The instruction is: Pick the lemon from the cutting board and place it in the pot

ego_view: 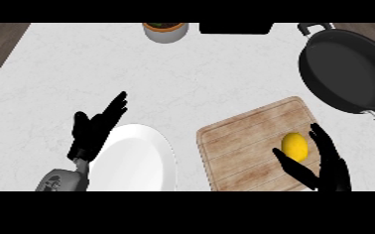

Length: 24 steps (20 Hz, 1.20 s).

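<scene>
Right robot hand [327, 171] at 5 o'clock: fingers apart, thumb and fingers flanking the lemon [294, 146] without closing on it. Lemon lies on the cutting board [238, 148], near its right edge. Left robot hand [95, 129] at 8 o'clock: fingers straight, resting beside the white plate [143, 158]. Black pot [341, 69] at 2 o'clock on the table [110, 64]. Potted plant [165, 30] at 12 o'clock

1. One head view looks steeply down on the white counter [183, 79].
2. Both forearms enter from the lower edge.
3. The pot [341, 72] is cut by the right edge, a plant pot [165, 30] by the top.
</scene>
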Each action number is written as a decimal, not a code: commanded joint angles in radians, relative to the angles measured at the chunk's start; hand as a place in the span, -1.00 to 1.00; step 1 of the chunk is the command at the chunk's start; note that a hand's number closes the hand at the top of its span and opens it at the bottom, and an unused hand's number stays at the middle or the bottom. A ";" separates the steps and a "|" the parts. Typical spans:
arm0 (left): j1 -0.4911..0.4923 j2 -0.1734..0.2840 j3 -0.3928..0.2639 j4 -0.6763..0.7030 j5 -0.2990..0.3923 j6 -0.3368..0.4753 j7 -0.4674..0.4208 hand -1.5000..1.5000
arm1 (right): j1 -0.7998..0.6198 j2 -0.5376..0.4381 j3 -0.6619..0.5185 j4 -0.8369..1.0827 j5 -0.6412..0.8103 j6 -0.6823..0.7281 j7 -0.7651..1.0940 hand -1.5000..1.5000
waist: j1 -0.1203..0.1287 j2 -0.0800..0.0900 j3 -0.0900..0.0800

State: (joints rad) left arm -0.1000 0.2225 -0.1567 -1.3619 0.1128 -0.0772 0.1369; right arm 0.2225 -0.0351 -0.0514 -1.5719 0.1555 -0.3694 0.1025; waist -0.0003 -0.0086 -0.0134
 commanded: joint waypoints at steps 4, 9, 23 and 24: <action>0.028 0.010 0.012 -0.014 -0.016 -0.017 -0.014 0.00 | -0.078 0.032 -0.006 0.221 -0.007 -0.013 -0.148 1.00 | 0.006 0.009 0.014; 0.006 -0.025 0.000 0.028 -0.030 -0.004 -0.012 0.00 | -0.050 0.033 -0.022 0.253 -0.131 0.012 -0.285 1.00 | -0.001 0.010 0.015; -0.001 -0.036 0.025 0.026 -0.031 -0.001 -0.013 0.00 | 0.016 -0.399 -0.438 0.503 -0.384 0.318 -0.678 1.00 | -0.013 0.010 0.018; -0.005 -0.038 0.017 0.010 -0.038 0.001 -0.002 0.00 | 0.001 -0.461 -0.479 0.510 -0.436 0.390 -0.651 1.00 | -0.010 0.008 0.016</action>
State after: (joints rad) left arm -0.0941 0.1889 -0.1368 -1.3504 0.0807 -0.0755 0.1307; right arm 0.2232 -0.3499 -0.3936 -1.1948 -0.1791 -0.1362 -0.4686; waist -0.0159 -0.0029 -0.0011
